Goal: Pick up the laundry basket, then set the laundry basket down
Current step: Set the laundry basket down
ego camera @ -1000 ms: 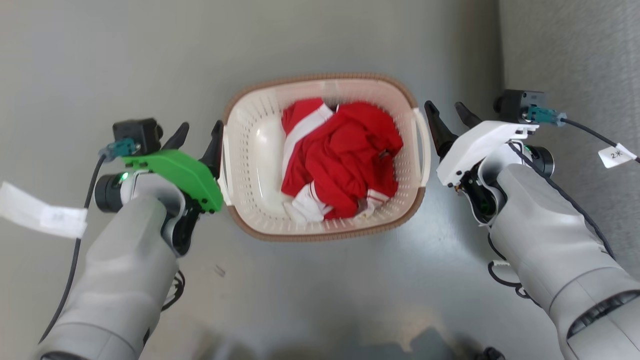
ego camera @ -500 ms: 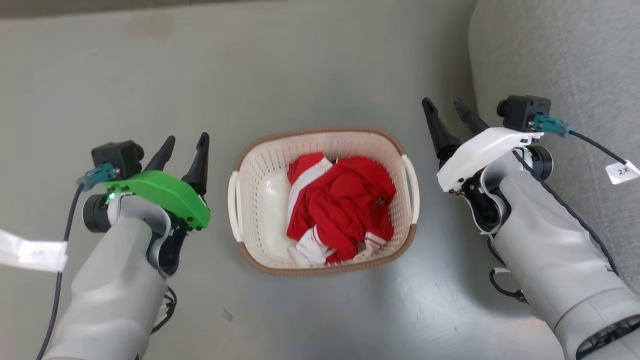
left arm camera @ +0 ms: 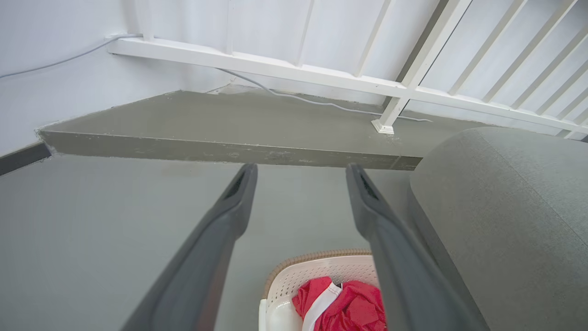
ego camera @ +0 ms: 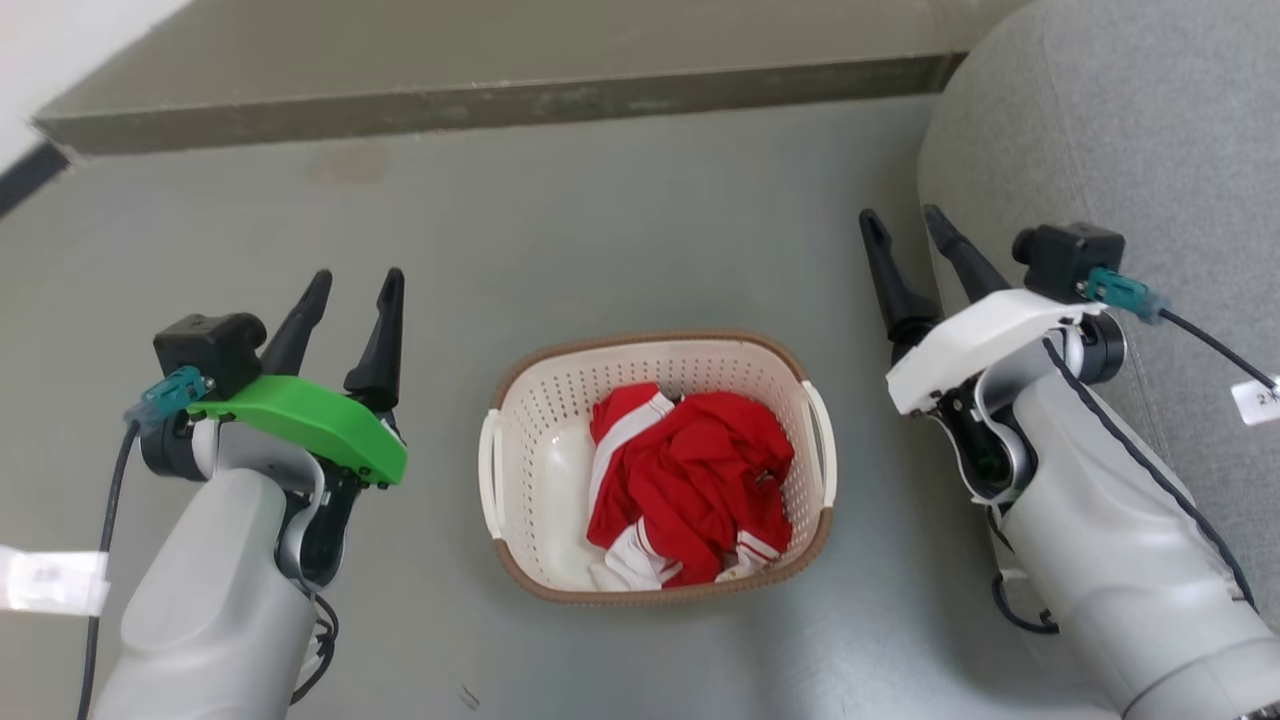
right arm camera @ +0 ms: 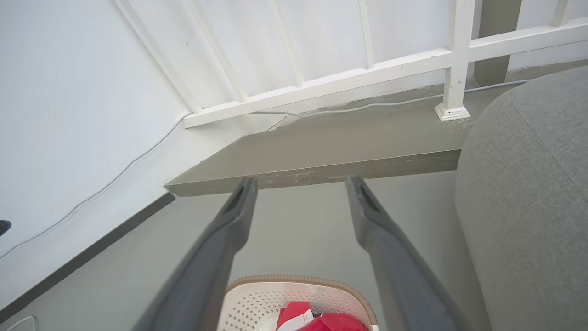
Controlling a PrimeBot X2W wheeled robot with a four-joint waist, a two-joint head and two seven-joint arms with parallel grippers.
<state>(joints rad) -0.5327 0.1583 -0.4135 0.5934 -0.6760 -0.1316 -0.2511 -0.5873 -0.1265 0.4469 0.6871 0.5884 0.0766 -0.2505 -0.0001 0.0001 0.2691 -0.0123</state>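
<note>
Cream plastic laundry basket [ego camera: 548, 470] rests on floor [ego camera: 600, 230], lower centre of head view. Left gripper [ego camera: 358, 275] and right gripper [ego camera: 900, 213] flank it, fingers apart, holding nothing. Judgement: take both side handles [ego camera: 488, 470] together, keep level.

You have the laundry basket [ego camera: 655, 341] sitting on the floor [ego camera: 600, 230] straight ahead, between your left claw [ego camera: 357, 278] and right claw [ego camera: 900, 215], clear of both. A bundle of clothing [ego camera: 700, 480] lies inside it, toward its right half. Beyond the basket a raised step [ego camera: 480, 95] runs across, with a railing [left arm camera: 275, 73] standing on it. A cushioned seat [ego camera: 1100, 120] sits at your right, beside the right claw.
</note>
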